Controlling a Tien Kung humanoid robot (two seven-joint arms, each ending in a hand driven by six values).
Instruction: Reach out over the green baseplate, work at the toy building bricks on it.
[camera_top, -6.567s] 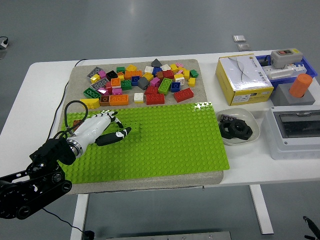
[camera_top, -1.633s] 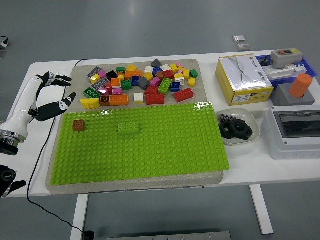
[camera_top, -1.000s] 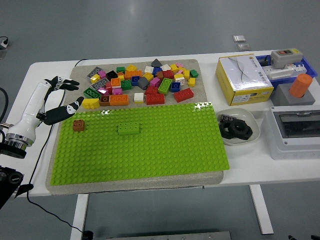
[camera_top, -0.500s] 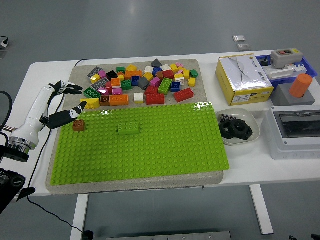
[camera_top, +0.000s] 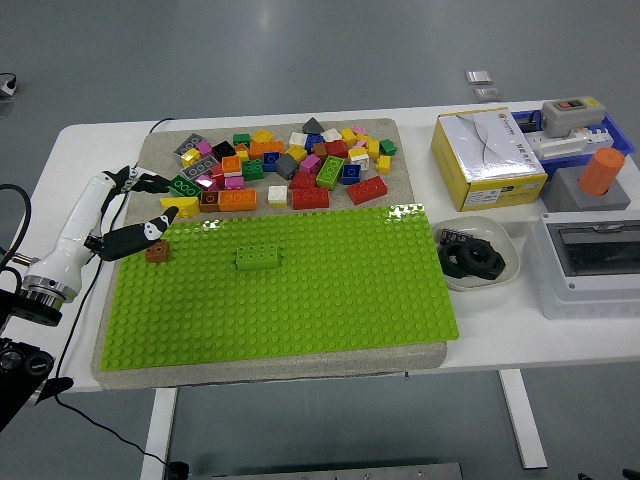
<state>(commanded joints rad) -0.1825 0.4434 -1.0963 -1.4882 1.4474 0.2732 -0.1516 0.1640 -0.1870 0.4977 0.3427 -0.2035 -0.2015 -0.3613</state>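
Observation:
A green baseplate (camera_top: 300, 290) lies on a grey mat. A small brown brick (camera_top: 157, 252) sits on its far left corner. A green brick (camera_top: 257, 258) sits further right on the plate. My left hand (camera_top: 145, 205) is at the plate's left edge, fingers spread and empty. Its thumb (camera_top: 135, 236) passes just behind the brown brick, and the other fingers point towards the loose brick pile (camera_top: 285, 165). The right hand is out of view.
Loose bricks of many colours lie on the mat behind the plate. To the right stand a yellow box (camera_top: 487, 158), a white bowl with black parts (camera_top: 472, 256), a grey electrical box (camera_top: 590, 265) and an orange cylinder (camera_top: 601, 171). A black cable (camera_top: 90, 290) runs down the left.
My left hand pulled back from the green brick to the table's left, then moved right again, towards the brown brick. The bricks on the plate have not moved.

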